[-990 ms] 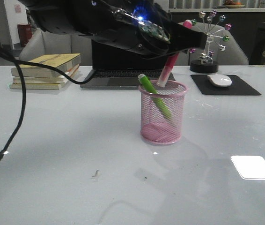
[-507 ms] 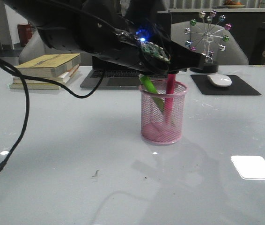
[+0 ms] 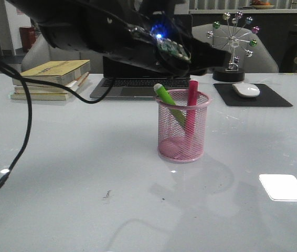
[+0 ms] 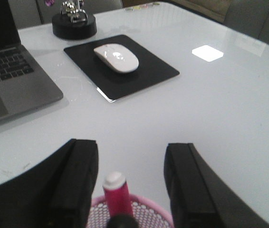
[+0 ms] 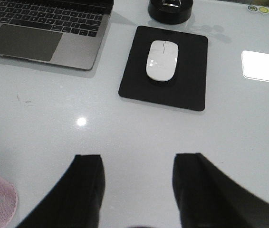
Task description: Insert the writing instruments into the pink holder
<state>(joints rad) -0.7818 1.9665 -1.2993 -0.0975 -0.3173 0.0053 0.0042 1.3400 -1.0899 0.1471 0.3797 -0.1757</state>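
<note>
Now pink holder (image 3: 183, 127), green marker (image 3: 170, 105), magenta marker (image 3: 191, 112) inside

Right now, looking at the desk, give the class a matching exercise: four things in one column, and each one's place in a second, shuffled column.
Things:
1. pink marker
2. mouse
3. books
4. laptop

Places:
A. stacked at the table's far left
B. behind the holder
C. standing in the holder
D. on the black pad

Pairs: 1-C, 2-D, 3-A, 4-B
</note>
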